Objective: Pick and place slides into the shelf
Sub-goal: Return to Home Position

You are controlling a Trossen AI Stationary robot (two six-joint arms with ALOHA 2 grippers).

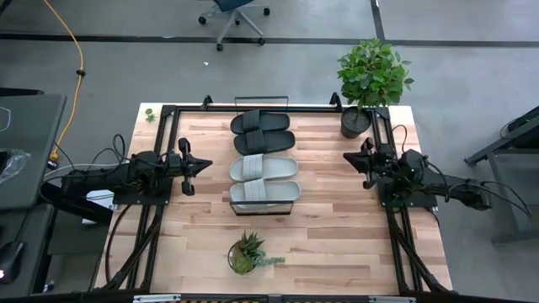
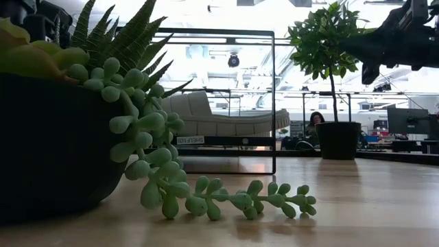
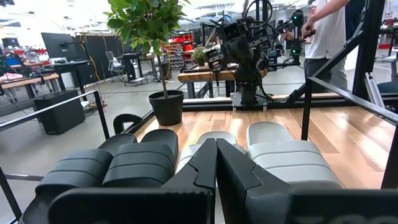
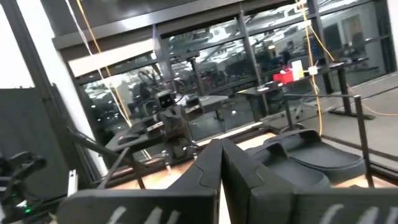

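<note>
Four slides (image 1: 264,167) on shelf (image 1: 262,205), succulent (image 2: 147,147) masking low view

A light wooden table (image 1: 337,236) carries a leafy potted plant (image 1: 370,76) at its far right corner and a small succulent (image 1: 246,254) in a dark bowl near the middle of its front edge. Seen from table height, a strand of bead-like leaves (image 2: 209,206) trails out of that bowl and lies on the wood. On the grey floor beyond the table are a wheeled office chair (image 1: 237,10) and a yellow cable (image 1: 80,50) running toward a dark desk (image 1: 25,143) on the left, and a person in a white shirt (image 3: 326,31) stands in the room behind.
</note>
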